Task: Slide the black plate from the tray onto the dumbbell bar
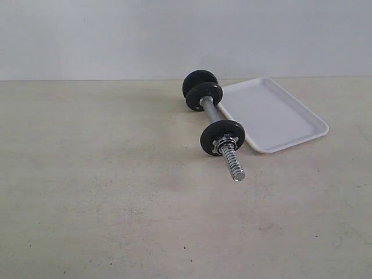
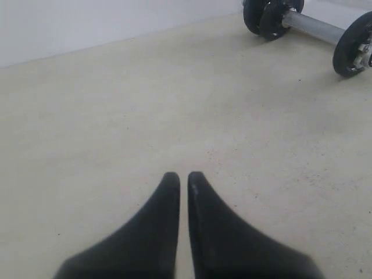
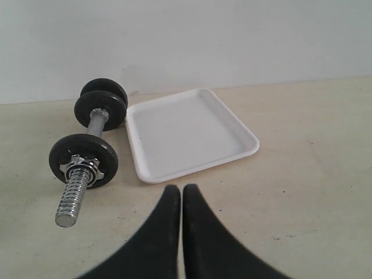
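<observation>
Three black plates [image 1: 222, 137], one dumbbell bar [image 1: 209, 110], one tray [image 1: 273, 116], seemingly one nut [image 1: 222, 143].

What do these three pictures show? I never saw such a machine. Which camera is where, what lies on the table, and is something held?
It is a robot with two arms, each ending in a two-finger gripper. One picture comes from a camera off the arms; the other two come from cameras on the wrists, so the dark tips there are the left gripper and the right gripper. Both are shut and hold nothing. On the table lies a dumbbell bar carrying three black plates, with an empty white tray beside it.
</observation>
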{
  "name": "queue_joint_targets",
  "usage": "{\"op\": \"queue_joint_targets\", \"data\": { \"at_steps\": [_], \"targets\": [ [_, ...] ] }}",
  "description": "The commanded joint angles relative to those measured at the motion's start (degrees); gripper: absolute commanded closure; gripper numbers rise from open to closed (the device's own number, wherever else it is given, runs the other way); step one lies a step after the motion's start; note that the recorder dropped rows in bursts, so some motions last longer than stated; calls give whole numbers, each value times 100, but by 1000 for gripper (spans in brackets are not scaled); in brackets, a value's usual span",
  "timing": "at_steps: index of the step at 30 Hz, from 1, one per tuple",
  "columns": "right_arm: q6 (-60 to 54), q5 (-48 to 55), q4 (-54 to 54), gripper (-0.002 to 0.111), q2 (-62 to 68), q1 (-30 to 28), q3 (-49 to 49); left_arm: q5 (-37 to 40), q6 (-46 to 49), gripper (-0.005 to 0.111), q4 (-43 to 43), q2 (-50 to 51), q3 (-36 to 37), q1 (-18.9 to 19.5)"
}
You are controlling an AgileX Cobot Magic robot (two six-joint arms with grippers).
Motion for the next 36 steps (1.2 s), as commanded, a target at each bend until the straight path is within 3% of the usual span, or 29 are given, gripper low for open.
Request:
{"op": "queue_joint_targets", "data": {
  "at_steps": [1, 8, 9, 10, 13, 16, 18, 24, 29, 36],
  "targets": [
    [31, 12, 11, 109, -36, 1, 23, -92, -44, 102, 4, 25, 19, 6],
    [31, 12, 11, 109, -36, 1, 23, -86, -46, 102, 56, -125, 19, 6],
    [31, 12, 11, 109, -36, 1, 23, -64, -46, 102, 482, -260, 19, 6],
    [31, 12, 11, 109, -36, 1, 23, 34, -46, 102, 1590, -369, 19, 16],
    [31, 12, 11, 109, -36, 1, 23, 98, -46, 102, 3731, -631, 19, 69],
    [31, 12, 11, 109, -36, 1, 23, 300, -46, 102, 5095, -960, 19, 252],
    [31, 12, 11, 109, -36, 1, 23, 998, -46, 102, 6066, -1351, 19, 419],
    [43, 12, 11, 109, -40, 1, 23, 2891, -46, 102, 6399, -2374, 19, 751],
    [43, 12, 11, 109, -40, 1, 23, 2948, -46, 102, 6399, -3443, 19, 1328],
    [59, 19, 11, 109, -219, -112, 23, 2771, -46, 102, 6399, -3443, 19, 2418]
  ]
}}
